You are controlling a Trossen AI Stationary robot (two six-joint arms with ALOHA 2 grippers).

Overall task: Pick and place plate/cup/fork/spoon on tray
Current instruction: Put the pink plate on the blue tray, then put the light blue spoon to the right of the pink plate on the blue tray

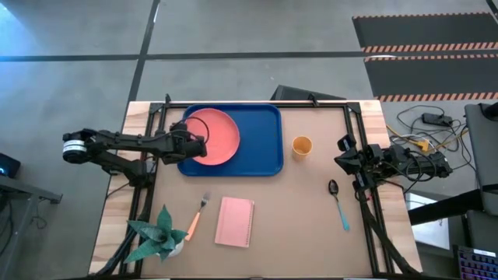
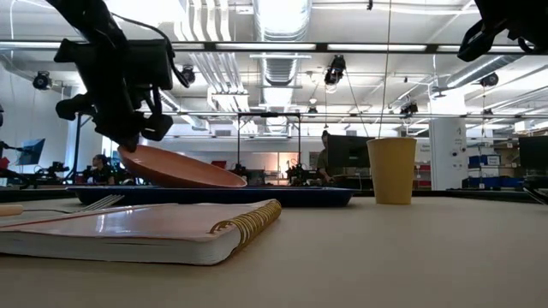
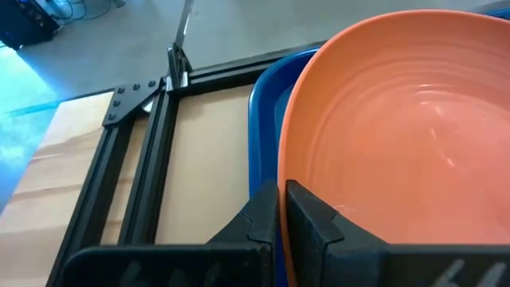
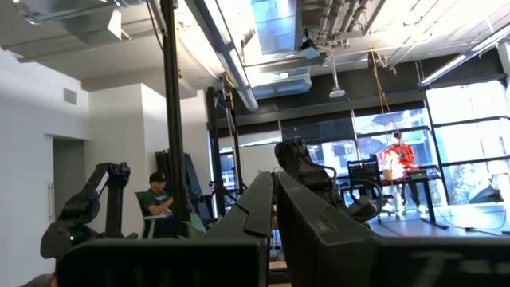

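The coral-pink plate (image 1: 212, 137) lies tilted over the left part of the blue tray (image 1: 257, 140). My left gripper (image 1: 192, 145) is shut on the plate at the tray's left edge. The orange-yellow cup (image 1: 302, 146) stands upright on the table, right of the tray. The fork (image 1: 197, 216) with its orange-pink handle lies on the table near the front left. The blue-handled spoon (image 1: 338, 204) lies on the table at the right. My right gripper (image 4: 273, 209) is shut and empty, raised at the table's right side. My left gripper pinches the plate's rim (image 3: 284, 187) on its left side between the two fingers, one finger inside the rim and one outside. The fingers slant down from the table's left. The plate is tilted, its held side raised, its right side (image 2: 231, 181) down on the tray.
A pink notebook (image 1: 235, 222) lies at the front centre, between fork and spoon. A green plant-shaped thing (image 1: 159, 233) sits at the front left corner. A black frame (image 3: 151, 159) runs along the table's edges. People sit and stand in the room beyond the table.
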